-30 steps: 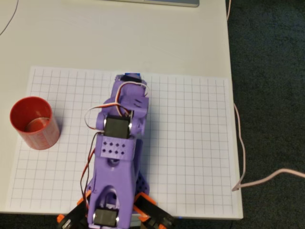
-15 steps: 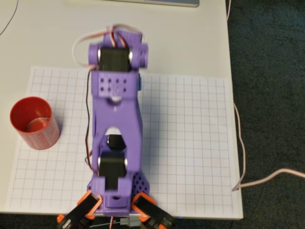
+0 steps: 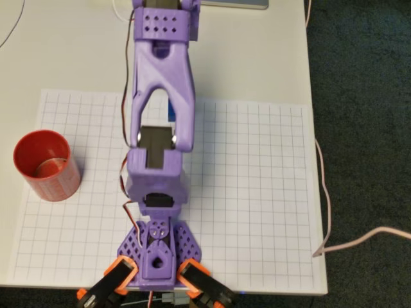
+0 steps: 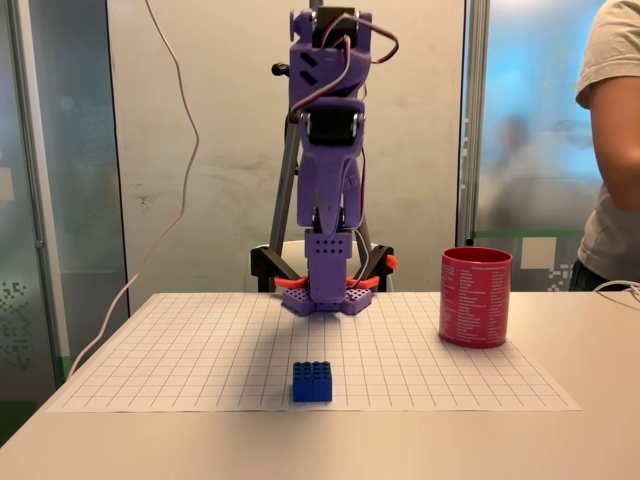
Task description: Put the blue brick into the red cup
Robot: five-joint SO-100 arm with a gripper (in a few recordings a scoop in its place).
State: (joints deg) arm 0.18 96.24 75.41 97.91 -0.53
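Note:
The blue brick (image 4: 312,381) lies on the white grid mat (image 4: 200,350), near its front edge in the fixed view. In the overhead view a sliver of the blue brick (image 3: 171,110) shows through the arm's fork. The red cup (image 4: 475,297) stands upright at the mat's right side in the fixed view, and the red cup (image 3: 43,165) is at the left edge in the overhead view, well apart from the brick. The purple arm (image 3: 160,96) is raised tall over its base. My gripper (image 4: 330,45) is at the arm's top, high above the brick, and its fingers cannot be made out.
A person's arm and torso (image 4: 612,150) stand at the right behind the table. A thin cable (image 3: 323,192) runs along the table's right edge, beyond which is dark floor (image 3: 366,128). A grey laptop edge (image 3: 231,3) lies at the table's far side.
The arm has unfolded from lying low over the brick and swung upward, carrying the gripper away from the mat. Brick and cup have stayed in place.

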